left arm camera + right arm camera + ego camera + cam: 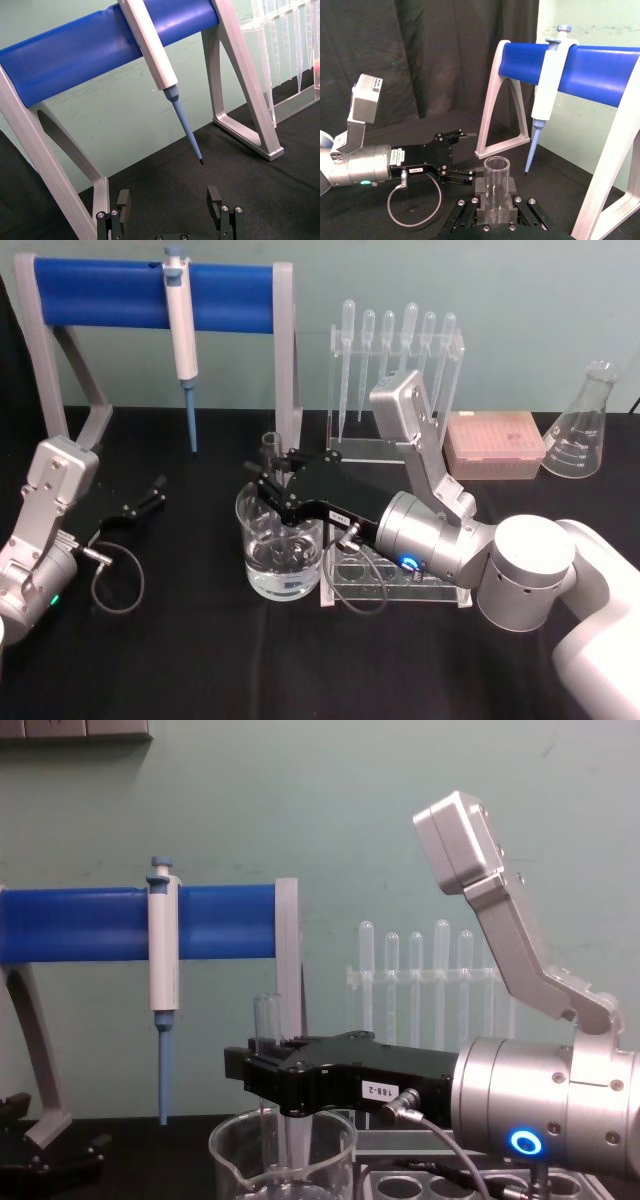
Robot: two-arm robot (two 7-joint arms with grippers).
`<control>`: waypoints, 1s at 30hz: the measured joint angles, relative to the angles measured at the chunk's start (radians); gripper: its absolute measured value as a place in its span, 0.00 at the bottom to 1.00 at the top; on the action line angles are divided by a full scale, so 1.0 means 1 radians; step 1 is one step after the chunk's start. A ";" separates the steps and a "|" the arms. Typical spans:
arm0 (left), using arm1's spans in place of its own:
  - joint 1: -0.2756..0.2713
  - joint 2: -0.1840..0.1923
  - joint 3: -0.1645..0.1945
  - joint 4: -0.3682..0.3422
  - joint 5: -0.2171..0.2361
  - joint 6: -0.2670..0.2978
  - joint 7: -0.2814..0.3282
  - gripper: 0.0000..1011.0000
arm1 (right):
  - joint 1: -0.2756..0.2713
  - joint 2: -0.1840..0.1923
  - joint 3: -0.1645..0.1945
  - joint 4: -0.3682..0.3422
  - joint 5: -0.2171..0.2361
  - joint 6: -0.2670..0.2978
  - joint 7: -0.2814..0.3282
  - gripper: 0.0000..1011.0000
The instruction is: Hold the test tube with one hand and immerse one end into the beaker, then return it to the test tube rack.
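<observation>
Two grippers show from the head camera. The right gripper (272,483) reaches across to the beaker (252,562), which stands on the black table (200,660) just beside the clear test tube rack (440,592). It pinches the test tube (270,443) over the beaker's mouth. The tube stands upright with its long axis vertical. Its open rim is above the fingers and the rest goes down inside the glass wall. Clear liquid lies in the beaker's bottom; whether the rounded end reaches it I cannot tell. The left gripper (150,495) rests low, well off to the left, with its fingers spread and nothing between them.

From the left wrist, that gripper's two fingers stand wide apart over bare black cloth. They face the pipettor (150,47), which hangs from the blue stand (75,55).

From the right wrist, the tube rises straight between the right gripper's pads, clamped on both sides, with its open rim clear of them. The left gripper lies beyond it, spread open.

From the chest, the tube is again vertical. Its rim is above the black fingers and its lower part passes below the beaker's rim into the glass.
</observation>
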 joint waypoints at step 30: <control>0.000 0.000 0.000 0.000 0.000 0.000 0.000 0.99 | 0.000 0.000 0.000 0.000 0.000 0.000 0.000 0.22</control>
